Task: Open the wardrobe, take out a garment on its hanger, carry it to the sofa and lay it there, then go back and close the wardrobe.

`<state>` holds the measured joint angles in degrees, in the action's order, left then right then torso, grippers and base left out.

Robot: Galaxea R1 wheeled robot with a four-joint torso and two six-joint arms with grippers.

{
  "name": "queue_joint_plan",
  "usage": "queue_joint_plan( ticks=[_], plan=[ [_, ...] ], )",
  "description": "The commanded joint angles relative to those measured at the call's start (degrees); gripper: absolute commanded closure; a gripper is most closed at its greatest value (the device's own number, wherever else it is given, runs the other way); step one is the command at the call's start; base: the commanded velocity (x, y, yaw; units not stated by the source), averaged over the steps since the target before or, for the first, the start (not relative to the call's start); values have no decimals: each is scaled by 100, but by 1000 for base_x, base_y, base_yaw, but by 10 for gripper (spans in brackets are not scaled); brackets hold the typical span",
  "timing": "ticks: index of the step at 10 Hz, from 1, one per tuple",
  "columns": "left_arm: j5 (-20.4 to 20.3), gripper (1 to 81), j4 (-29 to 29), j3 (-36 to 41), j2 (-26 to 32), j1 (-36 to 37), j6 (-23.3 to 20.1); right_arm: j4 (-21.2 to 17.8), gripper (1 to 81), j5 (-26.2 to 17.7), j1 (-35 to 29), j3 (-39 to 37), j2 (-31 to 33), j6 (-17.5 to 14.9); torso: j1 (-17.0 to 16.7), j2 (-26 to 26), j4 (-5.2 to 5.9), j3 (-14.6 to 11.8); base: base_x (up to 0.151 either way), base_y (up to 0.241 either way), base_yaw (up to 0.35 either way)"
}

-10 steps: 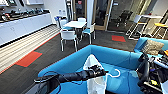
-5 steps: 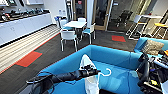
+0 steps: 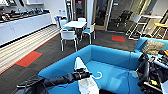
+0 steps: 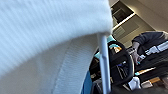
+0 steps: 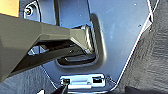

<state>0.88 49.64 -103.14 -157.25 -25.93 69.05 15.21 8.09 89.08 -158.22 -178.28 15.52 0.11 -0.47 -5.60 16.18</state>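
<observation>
The bright-blue sofa (image 3: 112,60) lies right in front of me, its seat wide and bare. My left arm reaches in from the lower left, and my left gripper (image 3: 86,74) is shut on the white hanger (image 3: 98,75), whose curved hook points right over the seat. The garment (image 3: 83,83), a white T-shirt, hangs from it against the sofa's front left part. The left wrist view has the shirt's cloth (image 4: 50,37) close up, with a white hanger bar (image 4: 105,67) beside it. My right arm (image 3: 145,72) is folded at the right edge.
Behind the sofa stand a white table (image 3: 75,24) with white chairs, red carpet patches (image 3: 28,58) and a long counter (image 3: 22,27) on the left. A smaller blue seat with a patterned cushion (image 3: 152,46) is at the right. A person's arm (image 4: 150,45) shows beyond the shirt.
The hanger has shifted left and down, and the shirt has sunk lower towards the sofa seat. The left arm has dropped a little.
</observation>
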Motion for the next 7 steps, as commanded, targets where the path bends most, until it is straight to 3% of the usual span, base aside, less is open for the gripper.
queue_joint_plan(
  ticks=[1, 7],
  plan=[
    [-61, 811, 318, 216, 219, 725, -84, -1, 10, -317, 10, 56, -35, -23, 0, 0, 0, 0, 0, 0, 0],
    [-70, 811, 581, 356, 1027, 207, -93, 8, 10, -256, 19, 56, -35, -23, 0, 0, 0, 0, 0, 0, 0]
  ],
)
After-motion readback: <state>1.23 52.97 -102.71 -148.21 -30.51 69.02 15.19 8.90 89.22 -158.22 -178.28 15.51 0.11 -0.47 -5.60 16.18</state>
